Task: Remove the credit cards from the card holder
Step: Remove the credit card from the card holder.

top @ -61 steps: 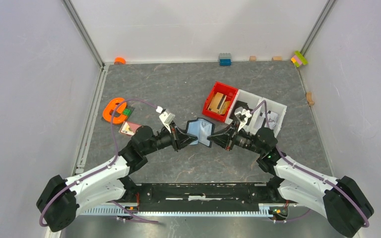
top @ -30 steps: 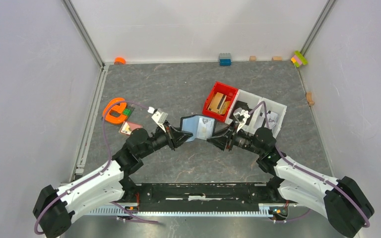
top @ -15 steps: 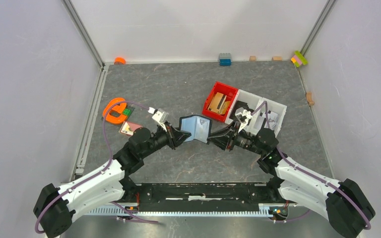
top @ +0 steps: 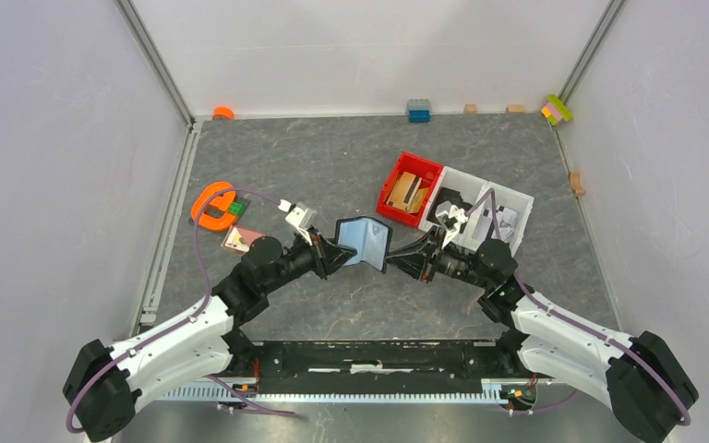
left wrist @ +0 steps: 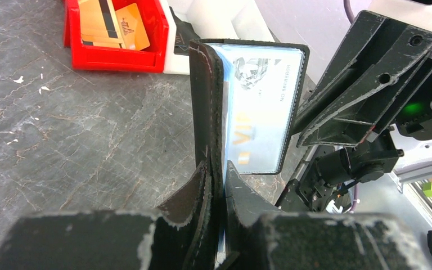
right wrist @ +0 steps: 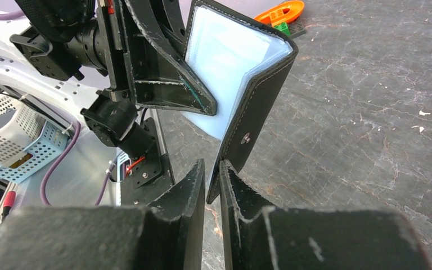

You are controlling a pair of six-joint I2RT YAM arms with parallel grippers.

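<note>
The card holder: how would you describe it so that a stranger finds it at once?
Look at the middle of the grey table, just in front of the red bin. There the left hand and the right hand hold the card holder up between them, off the surface. It is the only thing opened like a book, black outside and pale blue inside.

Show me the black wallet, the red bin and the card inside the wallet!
card holder (top: 362, 238): top view, on its pale blue inside face.
red bin (top: 426, 162): top view, on its far rim.
credit card (left wrist: 261, 112): left wrist view, on the card's printed face in the holder.
</note>
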